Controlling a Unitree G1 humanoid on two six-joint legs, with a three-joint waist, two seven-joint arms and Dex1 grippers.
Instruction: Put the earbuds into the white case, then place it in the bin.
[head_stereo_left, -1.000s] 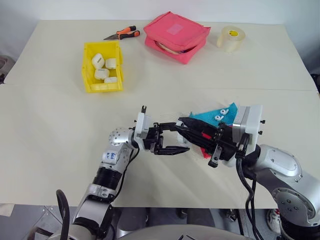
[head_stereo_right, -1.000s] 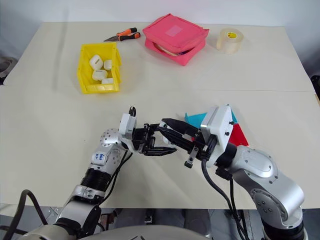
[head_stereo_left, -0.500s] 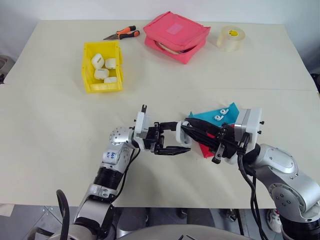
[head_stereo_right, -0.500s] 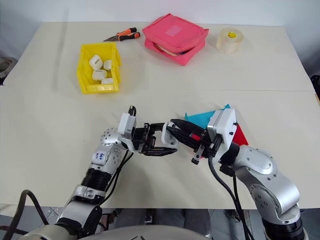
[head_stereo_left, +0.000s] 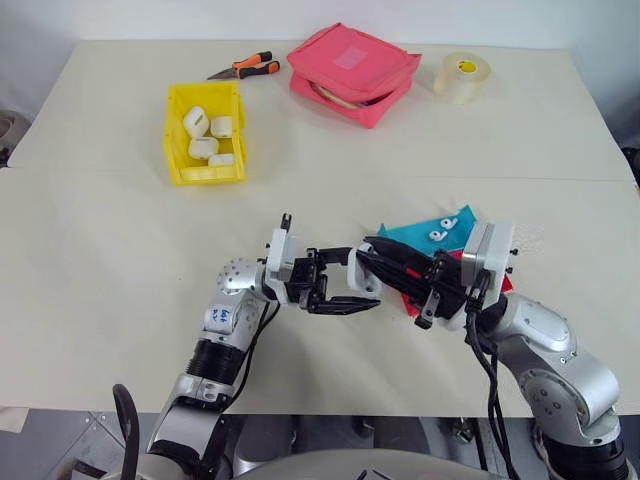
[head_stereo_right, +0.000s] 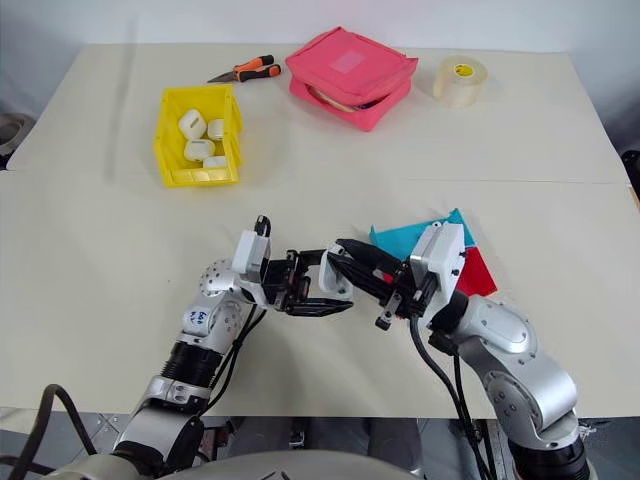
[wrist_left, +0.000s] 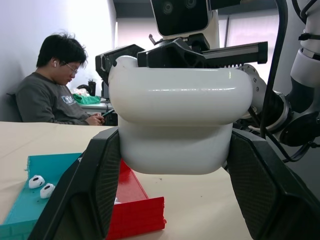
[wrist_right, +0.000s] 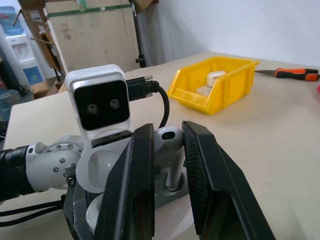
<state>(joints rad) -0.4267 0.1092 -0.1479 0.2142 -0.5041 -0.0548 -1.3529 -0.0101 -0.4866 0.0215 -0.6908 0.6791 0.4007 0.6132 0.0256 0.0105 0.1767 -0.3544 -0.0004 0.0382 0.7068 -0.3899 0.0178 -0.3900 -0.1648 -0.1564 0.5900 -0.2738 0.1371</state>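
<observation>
My left gripper (head_stereo_left: 350, 280) is shut on the white case (head_stereo_left: 367, 279), held above the table with its lid flipped open; the left wrist view has the case (wrist_left: 180, 125) clamped between both fingers. From the right, my right gripper (head_stereo_left: 374, 256) comes in shut on one earbud (wrist_right: 167, 142), whose stem points down into the open case (wrist_right: 97, 172). Two more earbuds (head_stereo_left: 441, 231) lie on the blue tray (head_stereo_left: 462, 218) behind my right hand. Far left on the table stands the yellow bin (head_stereo_left: 174, 135), with several white cases inside.
A red tray (head_stereo_left: 408, 297) lies right beside the blue one. Along the far edge sit a pink zip pouch (head_stereo_left: 353, 72), a tape roll (head_stereo_left: 460, 76) and orange-handled pliers (head_stereo_left: 245, 68). A seated person (wrist_left: 55, 85) is in the background of the left wrist view.
My right hand has sunk a little and edged toward the case with the earbud. The left hand and the case have stayed put.
</observation>
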